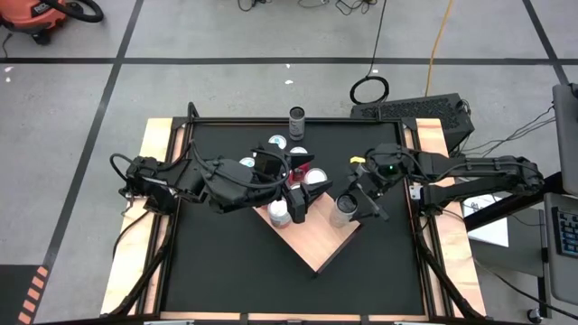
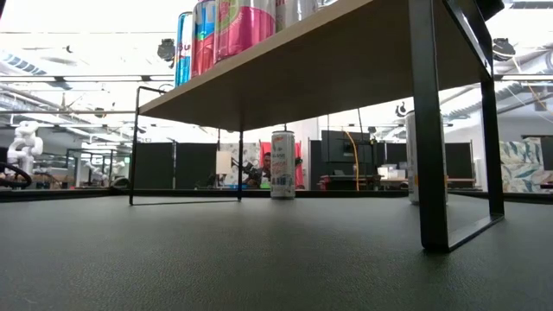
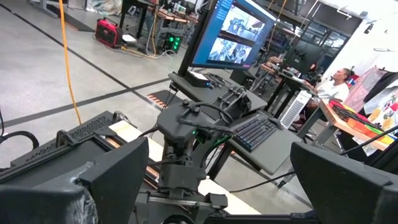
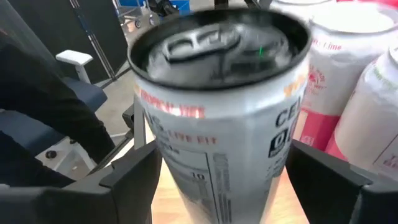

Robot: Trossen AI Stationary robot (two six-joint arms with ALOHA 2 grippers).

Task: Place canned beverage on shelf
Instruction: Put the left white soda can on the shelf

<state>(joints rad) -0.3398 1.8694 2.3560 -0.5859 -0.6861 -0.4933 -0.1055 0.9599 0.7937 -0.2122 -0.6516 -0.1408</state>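
On the shelf (image 1: 318, 246), your silver can (image 4: 217, 124) stands upright between the right gripper (image 1: 354, 206) jaws, spread apart

Both dark arms reach inward from opposite sides, elbows bent. The left claw (image 1: 298, 204) is held spread wide, nothing between its fingers (image 3: 118, 174). The right claw (image 1: 354, 206) has its jaws parted, one finger (image 4: 134, 177) showing on each side of the gap.

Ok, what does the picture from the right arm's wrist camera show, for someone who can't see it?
A silver can stands upright between the right gripper's two dark fingers, on the pale wooden shelf. Pink-and-white cans stand just behind it.
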